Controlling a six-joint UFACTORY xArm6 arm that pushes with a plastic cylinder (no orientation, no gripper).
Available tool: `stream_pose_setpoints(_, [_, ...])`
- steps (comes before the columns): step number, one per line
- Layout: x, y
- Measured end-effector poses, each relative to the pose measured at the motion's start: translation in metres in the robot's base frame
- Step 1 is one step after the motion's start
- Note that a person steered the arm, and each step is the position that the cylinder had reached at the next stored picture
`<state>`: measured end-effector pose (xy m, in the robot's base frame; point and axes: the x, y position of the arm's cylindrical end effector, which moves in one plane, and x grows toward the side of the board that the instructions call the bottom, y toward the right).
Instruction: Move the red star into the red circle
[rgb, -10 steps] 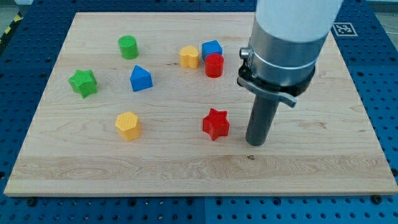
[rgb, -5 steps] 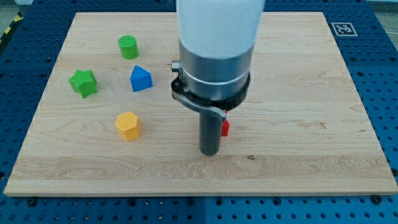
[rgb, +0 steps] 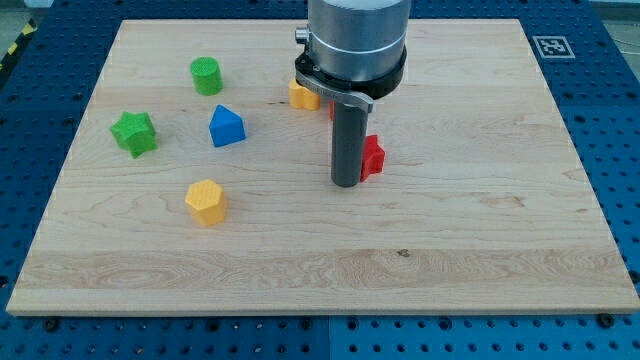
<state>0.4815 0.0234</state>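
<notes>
Red star (rgb: 373, 156) pressed against my tip (rgb: 346, 184), on its right in the view.
We have no jaws, just a rod; the star is mostly hidden behind it, one bright red pointed edge showing mid-board.

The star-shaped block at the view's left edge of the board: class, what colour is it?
Green. The green star shows clearly in the camera view, the only view given.

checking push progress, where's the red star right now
The red star sits just right of the board's centre in the camera view, mostly hidden behind my tip, which is against its left side.
</notes>
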Motion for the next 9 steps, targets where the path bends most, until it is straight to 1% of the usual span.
stream_pose_setpoints(3, [0.003, 0.000])
stream_pose_setpoints(4, [0.026, 0.004])
stream_pose_setpoints(5, [0.027, 0.044])
stream_pose_setpoints(6, [0.004, 0.043])
stream_pose_setpoints(7, [-0.009, 0.026])
stream_pose_setpoints(9, [-0.015, 0.015])
